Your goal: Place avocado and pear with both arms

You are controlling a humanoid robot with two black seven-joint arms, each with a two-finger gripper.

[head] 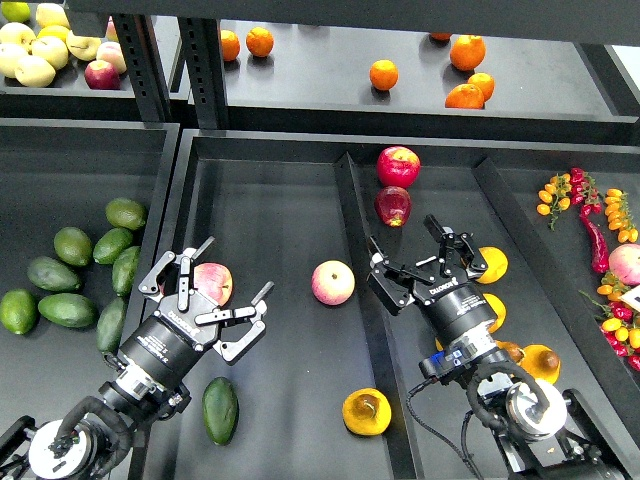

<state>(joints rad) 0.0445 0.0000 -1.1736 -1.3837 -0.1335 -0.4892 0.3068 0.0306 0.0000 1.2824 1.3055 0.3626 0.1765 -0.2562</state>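
Nearest the robot, on the dark tray floor [280, 400], lie the avocado [220, 410] and, to its right, the pear [366, 411], well apart from each other and both free of any grip. Just beyond the avocado, the left end effector [215, 288] hangs with its fingers spread wide and empty, right over a pink apple [211, 283]. A second pink apple [333, 282] sits between the two arms. Across the divider, the right end effector [413, 262] is also wide and holds nothing, close beside another pear [491, 265]. Farther back rest two red apples [397, 166]. Both arms seem to have reached past their fruit, so the risk I see is closing on an apple or another pear instead, or an arm nudging the pear into a roll while pulling back.
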